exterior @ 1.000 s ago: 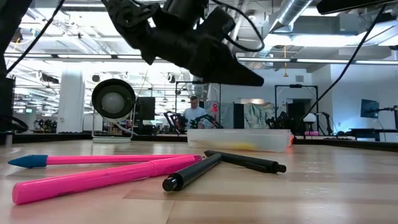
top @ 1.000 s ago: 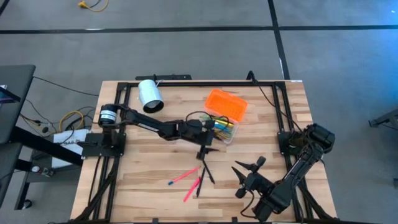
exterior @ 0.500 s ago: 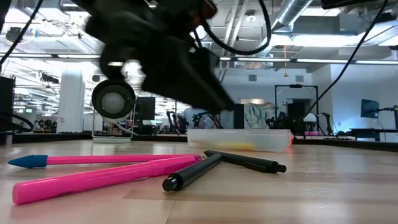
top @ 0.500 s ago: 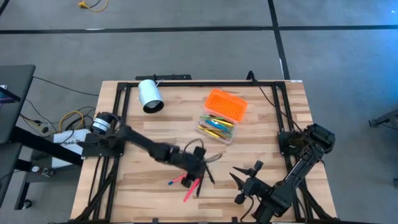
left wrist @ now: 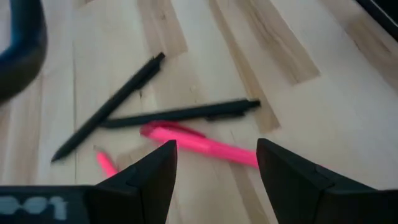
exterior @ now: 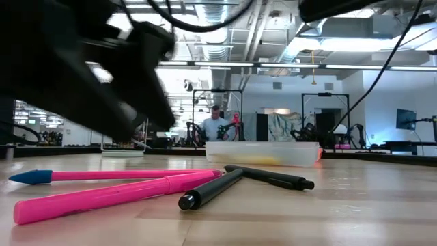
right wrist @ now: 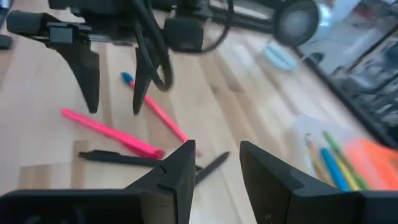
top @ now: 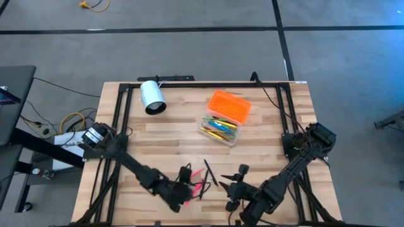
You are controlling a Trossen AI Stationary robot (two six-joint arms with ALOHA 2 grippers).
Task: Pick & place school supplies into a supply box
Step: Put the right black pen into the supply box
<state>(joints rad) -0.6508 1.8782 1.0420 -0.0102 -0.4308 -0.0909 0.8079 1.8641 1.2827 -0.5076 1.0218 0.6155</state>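
Reaching over the loose pens [top: 201, 180], the left gripper [top: 187, 186] hangs with jaws spread and empty. The box [top: 224, 117] lies open, well beyond the pens, already holding several supplies; two pink and two black pens are left on the worktop [top: 151, 145]. The right gripper [top: 235, 187], jaws also spread, moves in toward the pens from beside them, crowding that side near the worktop's front edge.

Both arms are matte black, jointed links with thin black cables looped alongside. The left gripper [left wrist: 214, 180] and right gripper [right wrist: 214, 171] have wedge-shaped, tapering black fingers.
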